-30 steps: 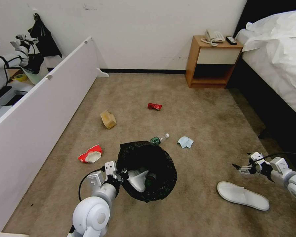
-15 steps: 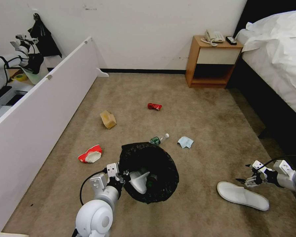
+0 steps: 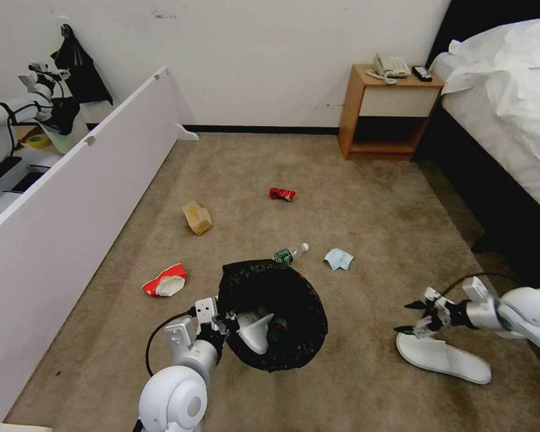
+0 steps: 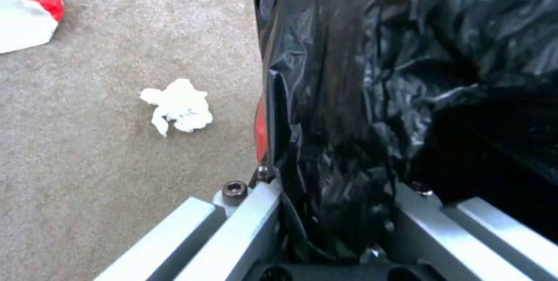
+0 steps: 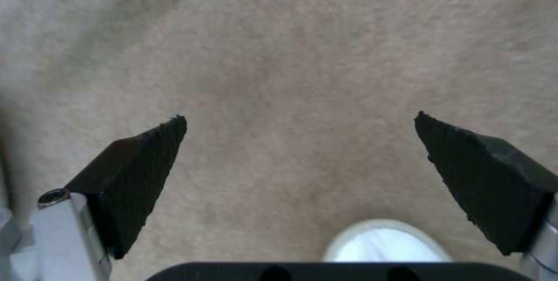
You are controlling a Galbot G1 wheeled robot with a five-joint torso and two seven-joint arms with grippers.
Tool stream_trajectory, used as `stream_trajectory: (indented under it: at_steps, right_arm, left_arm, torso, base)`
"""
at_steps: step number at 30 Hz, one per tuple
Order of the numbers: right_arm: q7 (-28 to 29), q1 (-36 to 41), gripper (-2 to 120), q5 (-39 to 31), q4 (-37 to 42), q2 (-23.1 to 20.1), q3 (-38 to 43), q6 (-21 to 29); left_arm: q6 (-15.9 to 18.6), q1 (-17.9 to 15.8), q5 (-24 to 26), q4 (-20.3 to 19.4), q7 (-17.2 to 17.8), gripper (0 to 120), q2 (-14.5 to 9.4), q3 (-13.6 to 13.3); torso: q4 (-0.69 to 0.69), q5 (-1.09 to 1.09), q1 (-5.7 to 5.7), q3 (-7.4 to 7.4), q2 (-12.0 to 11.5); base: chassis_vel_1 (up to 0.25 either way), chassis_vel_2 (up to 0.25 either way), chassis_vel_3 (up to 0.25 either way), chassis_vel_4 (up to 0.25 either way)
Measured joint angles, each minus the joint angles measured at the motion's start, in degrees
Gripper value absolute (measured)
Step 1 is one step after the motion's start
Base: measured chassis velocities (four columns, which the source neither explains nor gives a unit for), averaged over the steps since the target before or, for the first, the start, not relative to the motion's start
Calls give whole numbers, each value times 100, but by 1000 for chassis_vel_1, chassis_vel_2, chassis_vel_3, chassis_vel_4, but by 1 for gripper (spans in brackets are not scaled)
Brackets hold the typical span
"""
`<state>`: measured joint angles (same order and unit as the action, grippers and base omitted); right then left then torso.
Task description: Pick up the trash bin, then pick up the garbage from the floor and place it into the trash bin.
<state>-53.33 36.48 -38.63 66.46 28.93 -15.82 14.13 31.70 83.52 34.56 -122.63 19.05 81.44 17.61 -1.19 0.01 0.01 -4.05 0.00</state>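
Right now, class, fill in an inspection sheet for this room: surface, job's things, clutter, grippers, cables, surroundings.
Surface: tan carpet, stained in places.
Job's things: bin with black liner, held near the middle, at the front, a white slipper and a bottle inside; slipper, bottle, blue cloth, red can, paper bag, cup, tissue on the floor.
Clutter: nothing seen beyond the litter.
Grippers: left gripper shut on the bin's rim; right gripper open, just above the slipper's end.
Cables: black cable looped at the left wrist.
Surroundings: nightstand with phone, bed, white panel.
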Motion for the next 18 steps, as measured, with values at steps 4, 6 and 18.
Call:
stream_trajectory:
  at_steps: [4, 6, 18]
  right_arm:
    - [-341, -133, 100, -170, -274, 21, -271, 150]
    - [-402, -128, 100, -148, -372, 10, -323, 153]
    - [-462, 201, 100, -61, -437, -172, -168, 177]
  left_arm:
    - [-3, -7, -16, 23, -14, 0, 12, 19]
    - [-5, -15, -27, 45, -15, 0, 24, 21]
    - [-15, -34, -59, 101, -24, 0, 34, 25]
  torso:
    - [-3, -2, 0, 0, 0]
    - [-4, -1, 0, 0, 0]
    - [-2, -1, 0, 0, 0]
  base:
    - [0, 0, 0, 0]
    - [0, 0, 0, 0]
    - [0, 0, 0, 0]
